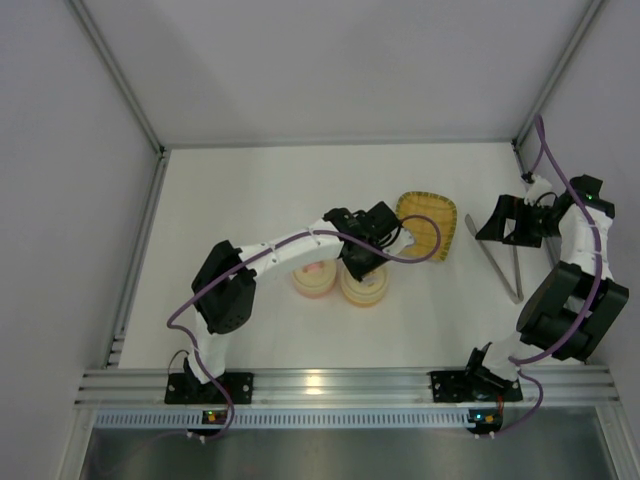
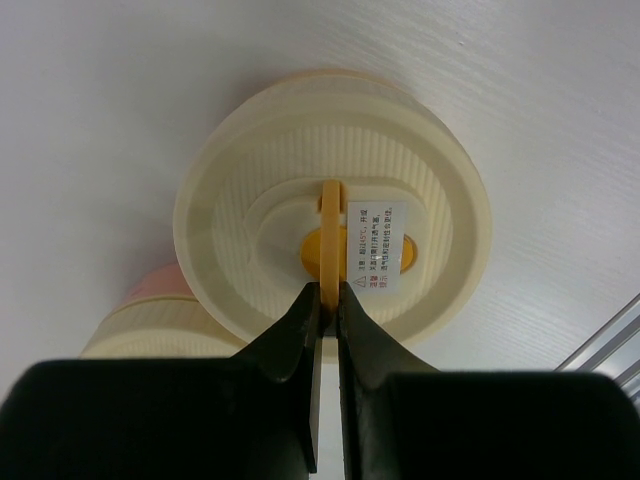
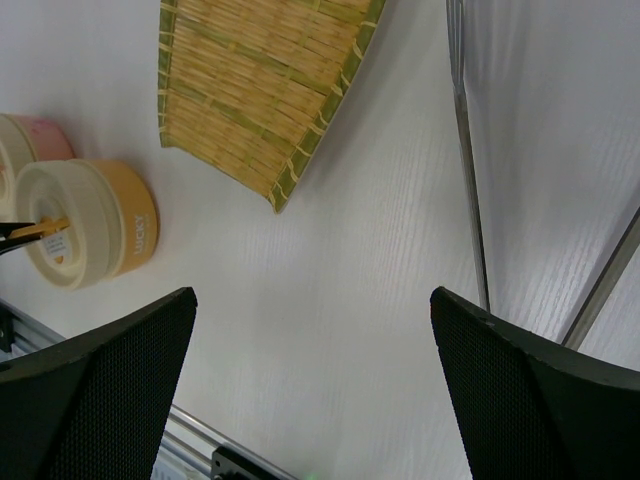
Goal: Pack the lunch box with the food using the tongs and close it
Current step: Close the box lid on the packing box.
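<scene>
The lunch box (image 1: 366,288) is a round orange tub with a cream lid (image 2: 250,200); it also shows in the right wrist view (image 3: 90,225). My left gripper (image 2: 328,295) is shut on the thin yellow tab (image 2: 331,215) standing up at the lid's middle, and from above it (image 1: 360,266) hangs right over the tub. The tongs (image 1: 506,268) lie on the table at the right, both slim arms (image 3: 468,170) showing. My right gripper (image 1: 497,228) hovers just above them, jaws wide open (image 3: 312,300) over bare table. The food is not in view.
A second round tub, pink (image 1: 313,280), touches the orange one on its left. A yellow woven tray (image 1: 430,225) lies between the tubs and the tongs. Aluminium rail (image 1: 340,385) runs along the near edge; walls close in the sides and back.
</scene>
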Available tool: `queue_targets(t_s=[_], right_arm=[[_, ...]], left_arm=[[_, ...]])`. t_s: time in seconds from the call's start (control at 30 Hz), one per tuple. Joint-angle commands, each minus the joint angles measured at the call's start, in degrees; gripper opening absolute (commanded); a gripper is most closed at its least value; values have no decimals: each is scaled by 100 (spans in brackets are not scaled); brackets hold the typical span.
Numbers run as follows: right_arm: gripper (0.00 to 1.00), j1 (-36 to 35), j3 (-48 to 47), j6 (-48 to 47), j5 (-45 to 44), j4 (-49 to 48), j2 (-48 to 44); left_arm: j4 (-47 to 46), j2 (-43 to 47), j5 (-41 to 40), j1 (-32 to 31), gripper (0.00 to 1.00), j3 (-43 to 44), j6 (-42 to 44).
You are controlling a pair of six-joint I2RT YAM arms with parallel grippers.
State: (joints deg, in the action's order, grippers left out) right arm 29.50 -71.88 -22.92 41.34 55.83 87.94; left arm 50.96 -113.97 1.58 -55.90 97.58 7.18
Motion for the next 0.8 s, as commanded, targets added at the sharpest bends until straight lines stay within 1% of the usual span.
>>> queue_targets(t_s=[0.0,0.27,0.3,0.37,0.4,0.47,0.5,0.53,0.67,0.77], right_arm=[[99,56,16,-134,181,15,48],[99,56,7,-143,172,24,48],[99,56,16,-143,172,24,39],[99,56,24,-152,172,24,39],[100,56,25,-160,172,15,39],[99,56,25,-152,172,24,39],[99,56,25,-152,172,15,39],[99,56,33,-160,172,24,39],[99,56,51,-169,172,24,30],[99,56,51,-178,172,33,21]], left_arm=[[-218,16,-27,-53,1,-28,11],[-227,-81,-27,-53,8,-107,-32],[-244,-81,-18,-53,12,-125,-32],[-262,-99,0,-53,15,-125,-33],[-271,-90,-9,-53,19,-125,-32],[-280,-99,8,-44,23,-99,-33],[-271,-99,17,-53,24,-99,-24],[-279,-99,9,-53,26,-99,-24],[-315,-46,96,-26,27,-90,-24],[-315,-2,201,-18,22,-73,-32]])
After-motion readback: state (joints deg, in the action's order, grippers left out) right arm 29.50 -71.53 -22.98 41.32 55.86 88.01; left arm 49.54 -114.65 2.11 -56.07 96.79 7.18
